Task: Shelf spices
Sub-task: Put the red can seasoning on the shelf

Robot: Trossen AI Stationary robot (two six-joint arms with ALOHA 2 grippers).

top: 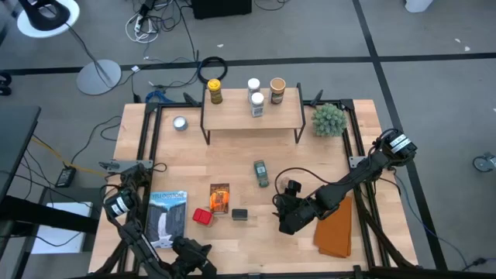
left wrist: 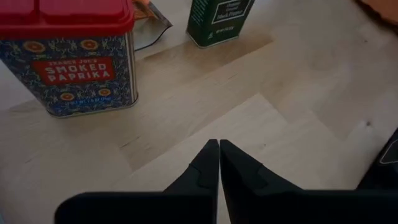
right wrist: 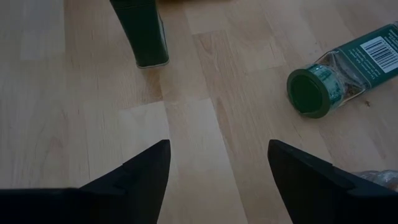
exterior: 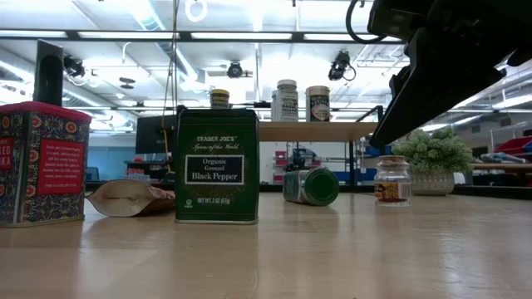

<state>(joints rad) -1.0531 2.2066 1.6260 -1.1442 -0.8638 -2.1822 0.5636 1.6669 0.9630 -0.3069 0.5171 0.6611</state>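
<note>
Four jars [top: 256,97] on shelf [top: 232,118], right gripper [right wrist: 217,168] open

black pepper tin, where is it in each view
High view: black pepper tin, small and dark, front centre of the table.
Low view, upright, left of centre.
Left wrist view, top edge, cropped.
Right wrist view, top, only its lower part.
Shared landmark: the red paprika tin beside it, except in the right wrist view.

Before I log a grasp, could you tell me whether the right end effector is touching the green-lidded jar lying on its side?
Apart. The right wrist view shows the right end effector open over bare wood, with the jar lying well beyond its fingertips.
</note>
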